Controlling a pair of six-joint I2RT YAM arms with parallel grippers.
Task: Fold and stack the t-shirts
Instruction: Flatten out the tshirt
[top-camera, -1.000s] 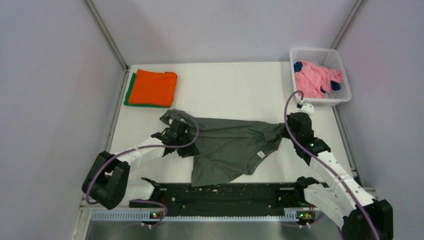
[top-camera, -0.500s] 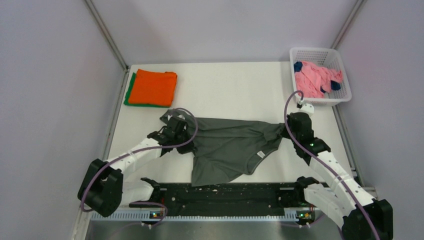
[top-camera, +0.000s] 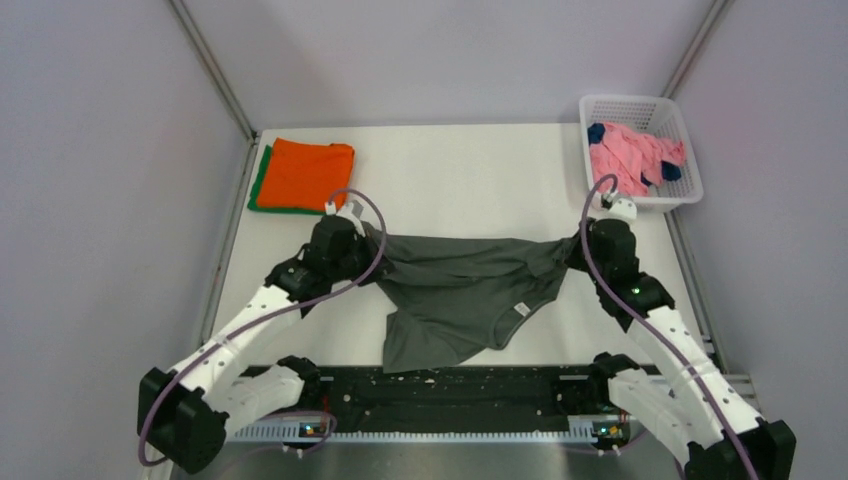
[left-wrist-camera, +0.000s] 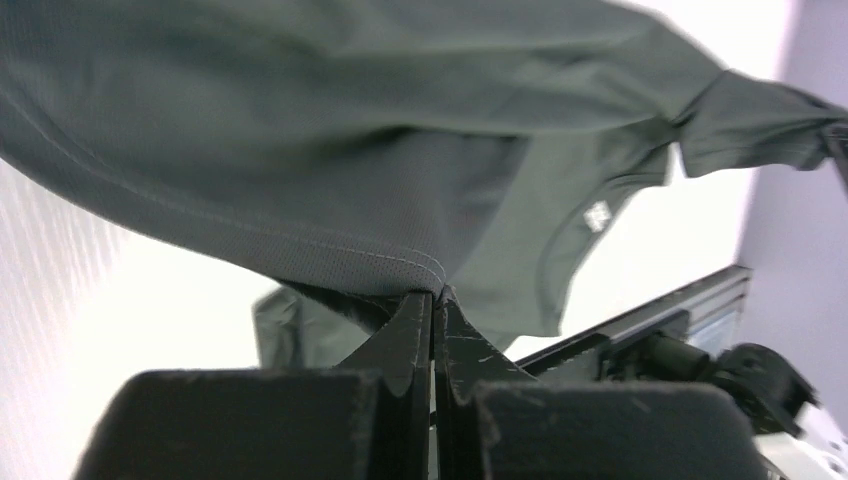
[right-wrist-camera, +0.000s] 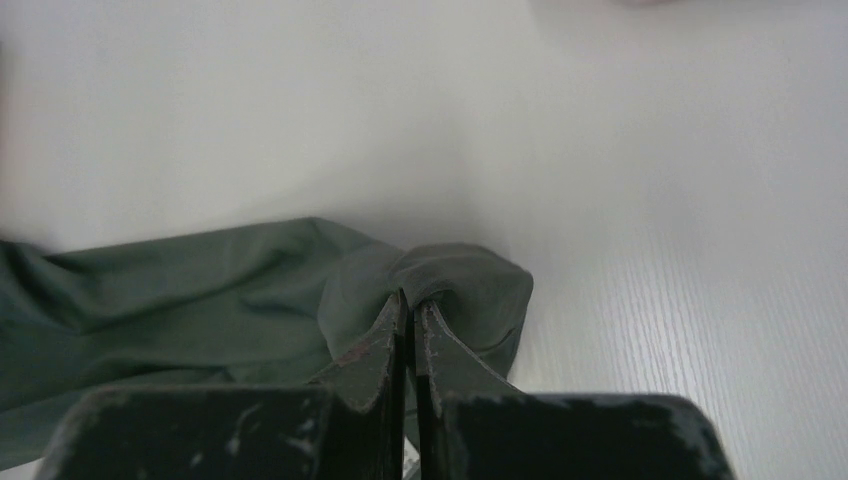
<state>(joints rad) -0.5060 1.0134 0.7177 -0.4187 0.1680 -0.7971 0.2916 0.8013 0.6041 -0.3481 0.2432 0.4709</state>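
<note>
Both ends of the dark olive-grey soft cloth t-shirt (top-camera: 460, 290) are pinched, seen from above: left claw (top-camera: 358, 240) and right claw (top-camera: 578, 250) hold it stretched, its body sagging onto the white table (top-camera: 450, 170). Left wrist: jaws clamped on the stitched hem. Right wrist: jaws clamped on a bunched fold. This looks like the spreading step; next, lay it flat, unwrinkled.

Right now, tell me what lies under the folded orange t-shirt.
A green t-shirt: only its edge shows along the orange t-shirt's left and near sides. The rest is covered.
</note>
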